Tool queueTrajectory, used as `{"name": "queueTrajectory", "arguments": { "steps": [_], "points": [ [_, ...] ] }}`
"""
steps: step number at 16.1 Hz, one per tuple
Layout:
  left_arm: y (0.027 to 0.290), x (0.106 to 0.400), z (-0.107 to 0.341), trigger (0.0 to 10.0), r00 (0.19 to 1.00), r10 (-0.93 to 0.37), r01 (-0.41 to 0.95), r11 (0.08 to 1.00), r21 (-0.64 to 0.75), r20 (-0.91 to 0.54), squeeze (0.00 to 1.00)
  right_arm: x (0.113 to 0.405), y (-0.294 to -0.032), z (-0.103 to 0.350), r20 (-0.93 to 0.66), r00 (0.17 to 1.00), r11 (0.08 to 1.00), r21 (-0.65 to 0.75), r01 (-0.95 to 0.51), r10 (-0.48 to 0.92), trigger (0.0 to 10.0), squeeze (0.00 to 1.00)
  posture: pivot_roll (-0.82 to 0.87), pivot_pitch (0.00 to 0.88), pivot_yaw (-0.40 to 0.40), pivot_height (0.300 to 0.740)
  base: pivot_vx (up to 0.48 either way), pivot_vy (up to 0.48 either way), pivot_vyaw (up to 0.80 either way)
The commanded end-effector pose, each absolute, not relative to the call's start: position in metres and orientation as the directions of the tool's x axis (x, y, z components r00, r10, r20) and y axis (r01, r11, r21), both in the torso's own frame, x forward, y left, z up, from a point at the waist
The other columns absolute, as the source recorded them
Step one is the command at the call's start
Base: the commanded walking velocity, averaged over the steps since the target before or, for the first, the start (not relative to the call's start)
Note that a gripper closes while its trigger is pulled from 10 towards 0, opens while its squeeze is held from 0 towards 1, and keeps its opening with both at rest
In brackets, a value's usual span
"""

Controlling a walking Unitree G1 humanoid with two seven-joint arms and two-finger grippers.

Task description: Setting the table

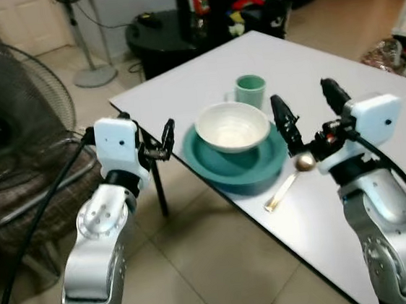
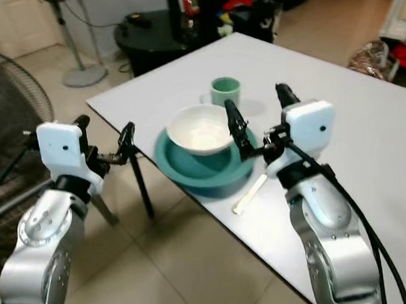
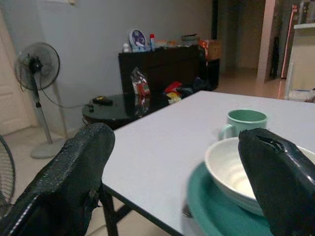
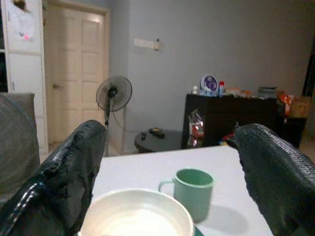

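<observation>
The white bowl [image 1: 232, 126] is sitting inside the teal plate [image 1: 219, 166] near the corner of the white table [image 1: 372, 98], and everything else is reading off that plate; the green mug [image 1: 250, 91] is standing just behind it, upright with its handle toward the robot's left, and the spoon [image 1: 289, 179] is lying on the tabletop just off the plate's right rim, its bowl end nearest the right gripper. The right gripper [image 1: 307, 116] is hanging above the plate's right edge, its two black fingers spread wide and holding nothing; the spoon is sitting well below the nearer finger [image 1: 286, 125], and they are not touching. The left gripper [image 1: 151, 139] is hovering off the table's edge, to the left of the plate and over the floor, also wide apart and empty, as its wrist view is showing with the bowl between its fingers in the distance. The setting is looking nearly complete, so the risk is lying in the next move; if the right gripper drops or sweeps inward it could be nudging the spoon askew or knocking the bowl off centre, and the plate is sitting close enough to the table's near edge that a shove from either side could be sending it toward the floor.
</observation>
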State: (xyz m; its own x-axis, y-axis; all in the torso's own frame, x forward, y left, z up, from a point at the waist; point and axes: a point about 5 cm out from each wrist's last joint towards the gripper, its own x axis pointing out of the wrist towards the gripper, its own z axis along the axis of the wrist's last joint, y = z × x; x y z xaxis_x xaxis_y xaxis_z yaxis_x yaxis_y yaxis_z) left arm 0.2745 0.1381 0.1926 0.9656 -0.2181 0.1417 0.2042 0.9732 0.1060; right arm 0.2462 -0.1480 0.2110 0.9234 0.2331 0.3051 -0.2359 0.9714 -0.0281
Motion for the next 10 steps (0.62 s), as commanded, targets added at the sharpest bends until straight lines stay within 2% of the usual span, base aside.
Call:
{"name": "queueTrajectory", "arguments": {
  "steps": [1, 10],
  "points": [
    [0.1420, 0.2744, 0.1906, 10.0, 0.971, -0.201, 0.187, 0.976, 0.113, 0.128, 0.00, 0.2461, -0.1472, 0.2108, 0.296, 0.927, 0.972, -0.023, -0.235, 0.231, 10.0, 1.00, 0.05, 0.000, -0.005, 0.740, 0.000, 0.000, 0.80],
    [0.1424, 0.2752, 0.1895, 10.0, 0.980, -0.158, 0.145, 0.983, 0.113, 0.117, 0.00, 0.2432, -0.1438, 0.2057, 0.242, 0.934, 0.963, 0.003, -0.271, 0.262, 10.0, 1.00, 0.05, 0.000, 0.010, 0.740, 0.000, 0.000, 0.80]
  ]
}}
